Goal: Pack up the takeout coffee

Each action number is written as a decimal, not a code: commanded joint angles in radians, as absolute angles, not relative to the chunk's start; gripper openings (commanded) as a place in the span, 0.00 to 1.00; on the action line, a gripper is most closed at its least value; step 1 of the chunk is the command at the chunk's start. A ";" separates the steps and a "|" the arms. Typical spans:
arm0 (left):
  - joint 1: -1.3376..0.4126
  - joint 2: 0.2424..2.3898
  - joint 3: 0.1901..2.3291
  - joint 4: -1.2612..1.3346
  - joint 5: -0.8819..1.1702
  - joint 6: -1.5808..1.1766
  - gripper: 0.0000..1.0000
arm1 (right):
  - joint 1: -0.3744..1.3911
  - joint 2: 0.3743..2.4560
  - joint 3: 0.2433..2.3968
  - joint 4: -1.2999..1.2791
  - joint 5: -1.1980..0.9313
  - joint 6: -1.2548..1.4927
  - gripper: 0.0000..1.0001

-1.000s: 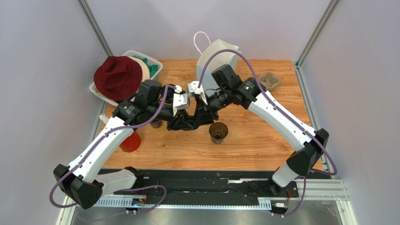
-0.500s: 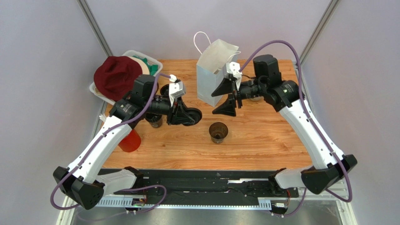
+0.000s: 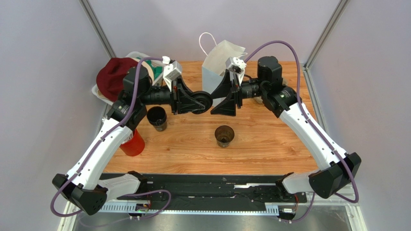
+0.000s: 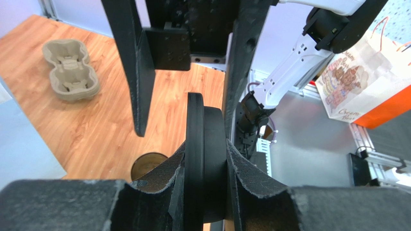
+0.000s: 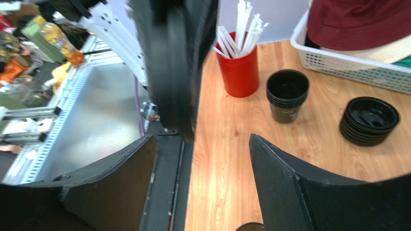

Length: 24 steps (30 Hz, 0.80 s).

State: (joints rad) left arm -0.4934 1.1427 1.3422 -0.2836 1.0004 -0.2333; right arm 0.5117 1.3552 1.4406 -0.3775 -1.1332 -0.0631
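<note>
The takeout coffee (image 3: 225, 135), a small dark cup with a brownish inside, stands open on the wooden table (image 3: 270, 144); it also shows in the left wrist view (image 4: 147, 166). My left gripper (image 3: 191, 101) is shut on a round black lid (image 3: 201, 102), seen edge-on between its pads (image 4: 205, 159), held in the air above and left of the cup. My right gripper (image 3: 223, 102) faces it, open and empty (image 5: 201, 140), its fingers (image 4: 137, 72) just beyond the lid. The pale-blue paper bag (image 3: 219, 65) stands behind both grippers.
A stack of black cups (image 3: 157, 118), a red cup of white straws (image 5: 239, 72) and a stack of black lids (image 5: 369, 120) sit at the left. A white basket (image 5: 337, 62) holds a maroon hat (image 3: 116, 77). A grey pulp cup tray (image 4: 70, 70) lies at the back right.
My right gripper let go of the lid, opened and drew back to the right. My left gripper kept the lid and carried it up and back toward the bag.
</note>
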 commanded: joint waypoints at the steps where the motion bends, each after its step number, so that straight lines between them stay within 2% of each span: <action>1: -0.483 1.146 1.286 -0.149 1.019 -0.345 0.18 | 0.508 1.355 1.441 -0.123 -1.227 0.178 0.74; 6: -0.474 1.154 1.272 -0.092 1.019 -0.393 0.18 | 0.509 1.361 1.405 -0.009 -1.226 0.296 0.69; 19: -0.459 1.158 1.258 -0.012 1.035 -0.468 0.18 | 0.508 1.384 1.361 0.095 -1.224 0.356 0.51; 24: -0.459 1.158 1.246 -0.005 1.035 -0.474 0.18 | 0.509 1.402 1.367 0.159 -1.246 0.422 0.49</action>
State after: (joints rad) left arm -0.4629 1.1599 1.2549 -0.0570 1.0157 -0.4488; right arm 0.5117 1.3937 1.3563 0.0452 -1.2156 0.3473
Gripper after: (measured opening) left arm 0.335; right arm 0.499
